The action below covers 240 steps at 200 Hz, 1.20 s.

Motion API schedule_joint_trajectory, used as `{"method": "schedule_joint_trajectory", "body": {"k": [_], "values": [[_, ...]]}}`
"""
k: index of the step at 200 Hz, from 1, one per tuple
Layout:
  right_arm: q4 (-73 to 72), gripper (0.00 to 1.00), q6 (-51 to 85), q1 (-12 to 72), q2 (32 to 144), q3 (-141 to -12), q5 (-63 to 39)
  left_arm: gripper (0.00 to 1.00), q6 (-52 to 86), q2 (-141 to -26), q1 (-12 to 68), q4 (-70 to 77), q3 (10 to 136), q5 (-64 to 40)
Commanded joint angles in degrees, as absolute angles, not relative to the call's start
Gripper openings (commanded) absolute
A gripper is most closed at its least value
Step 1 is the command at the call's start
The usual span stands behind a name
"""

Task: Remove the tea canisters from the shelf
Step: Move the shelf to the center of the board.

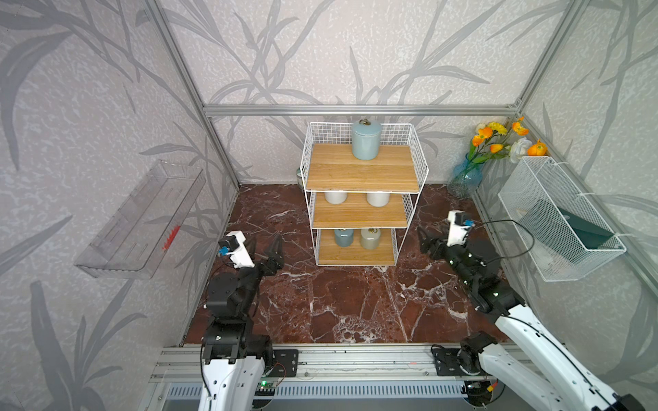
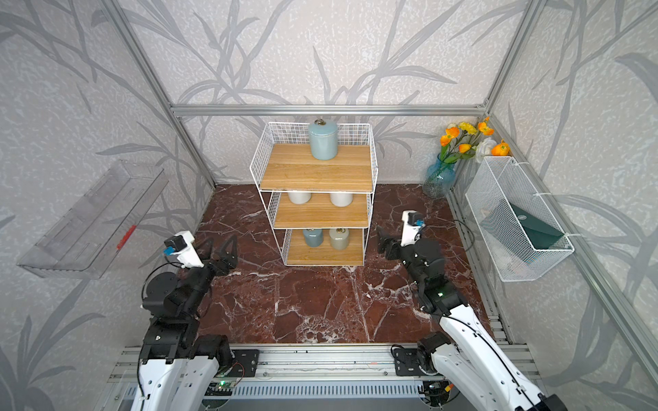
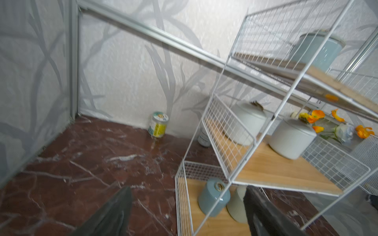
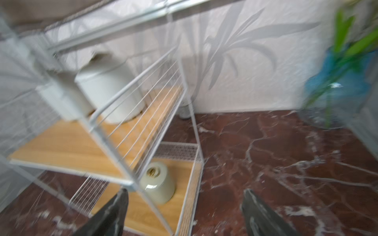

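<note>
The shelf (image 1: 356,174) stands at the back middle of the marble floor. On its top board is a blue-grey tea canister (image 1: 366,140). Two off-white canisters (image 1: 335,196) (image 1: 377,198) sit on the middle board, half hidden under the top one. A blue-grey canister (image 1: 343,237) and a beige one (image 1: 370,238) share the bottom board. My left gripper (image 1: 265,249) hovers open to the left of the bottom tier, empty. On the shelf's right my right gripper (image 1: 425,242) is open and empty. The left wrist view shows the bottom blue-grey canister (image 3: 213,197); the right wrist view, the beige one (image 4: 158,182).
A small green-and-yellow tin (image 3: 158,124) stands by the back wall, left of the shelf. A blue glass vase (image 1: 464,178) with flowers fills the back right corner. A white mesh basket (image 1: 555,220) hangs on the right wall, a clear tray (image 1: 142,220) on the left wall.
</note>
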State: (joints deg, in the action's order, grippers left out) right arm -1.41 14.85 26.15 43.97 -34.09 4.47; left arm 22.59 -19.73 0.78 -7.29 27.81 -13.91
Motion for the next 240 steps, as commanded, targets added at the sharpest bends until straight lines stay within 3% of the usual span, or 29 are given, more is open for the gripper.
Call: {"method": "schedule_joint_trajectory", "body": {"k": [1, 56, 148, 240], "values": [[5.57, 0.87, 14.18, 29.77, 42.20, -32.52, 9.33, 0.85, 26.59, -19.94, 4.45, -11.93, 25.30, -13.98], [1.06, 0.87, 20.48, 29.94, 38.95, -23.09, 11.67, 0.85, 23.84, -31.34, 14.47, -6.06, 24.96, -8.07], [-13.47, 0.86, 20.17, 29.89, 57.93, -26.01, 7.20, 0.84, 21.23, -43.08, 16.92, 1.09, 25.23, -5.27], [-21.50, 0.68, 20.31, 29.76, 72.35, -28.77, 10.50, 0.83, 21.71, -42.93, 17.14, -0.19, 24.44, -4.14]]}}
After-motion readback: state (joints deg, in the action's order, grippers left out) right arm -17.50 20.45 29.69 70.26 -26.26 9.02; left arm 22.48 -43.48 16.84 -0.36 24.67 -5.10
